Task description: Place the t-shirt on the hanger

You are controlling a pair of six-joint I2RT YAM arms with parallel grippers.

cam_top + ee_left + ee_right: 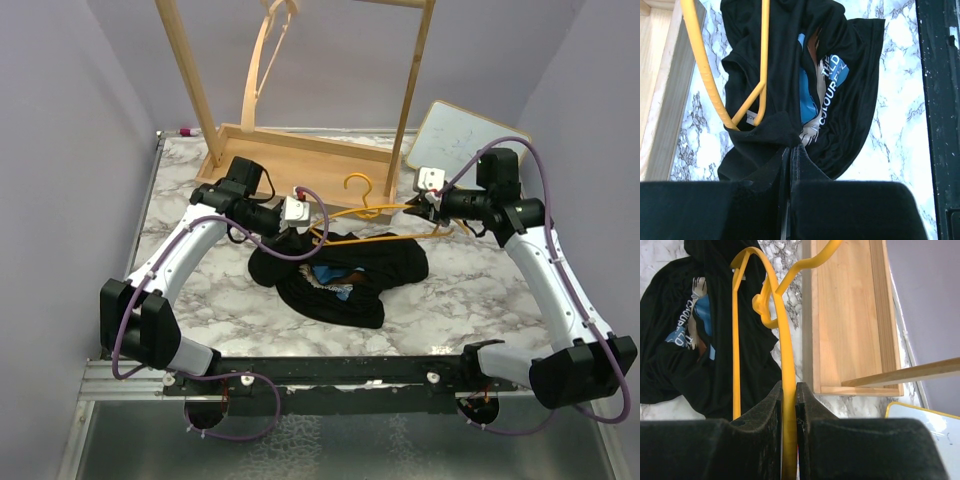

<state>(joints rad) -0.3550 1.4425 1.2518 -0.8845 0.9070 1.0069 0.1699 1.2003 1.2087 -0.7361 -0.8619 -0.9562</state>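
Reaching inward from both sides, your arms bend low: left gripper (790,152) clamps a t-shirt (345,275) fold, right gripper (788,390) squeezes the hanger (372,212) bar. Shirt lies bunched on the table (480,290), one hanger end tucked inside.

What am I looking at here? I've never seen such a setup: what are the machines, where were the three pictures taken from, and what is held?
The machines are two robot arms, a left arm and a right arm, bolted at the near edge of a marble table. The wide picture comes from a fixed camera above and behind them; the other two come from a camera on each wrist. A crumpled black t-shirt lies on the table, and a yellow-orange hanger partly overlaps it. The left end effector is shut on a fold of the t-shirt; the right end effector is shut on the hanger. Behind stand a wooden rack and a small whiteboard.
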